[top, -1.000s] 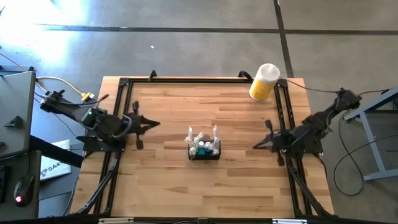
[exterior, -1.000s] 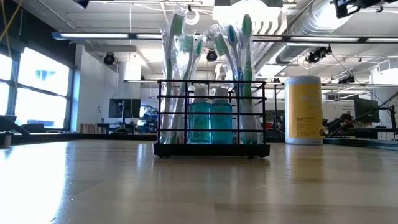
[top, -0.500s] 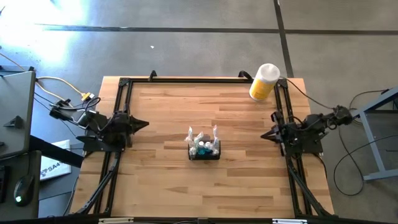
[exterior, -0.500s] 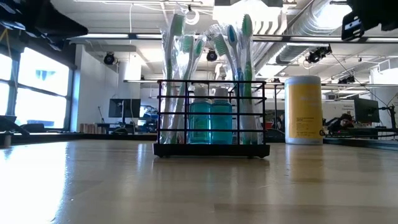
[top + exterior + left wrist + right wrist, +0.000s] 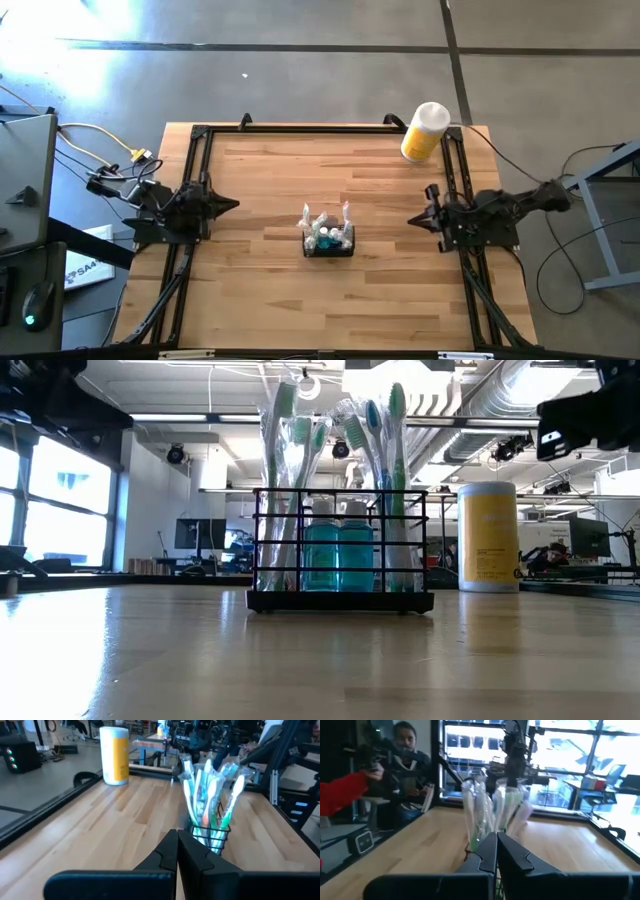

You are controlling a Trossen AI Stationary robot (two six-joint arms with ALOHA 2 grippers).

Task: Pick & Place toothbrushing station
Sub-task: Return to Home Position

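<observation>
The toothbrushing station stood mid-tabletop. The left gripper and right gripper, at the side edges, were closed and empty, hiding its base in the wrist views.

Large lettering on the white box at left, a label on the yellow canister

Left arm tucked low at the left side, left end effector pinched closed, aimed inward. Right arm folded low opposite, right end effector closed too, aimed inward.
</observation>
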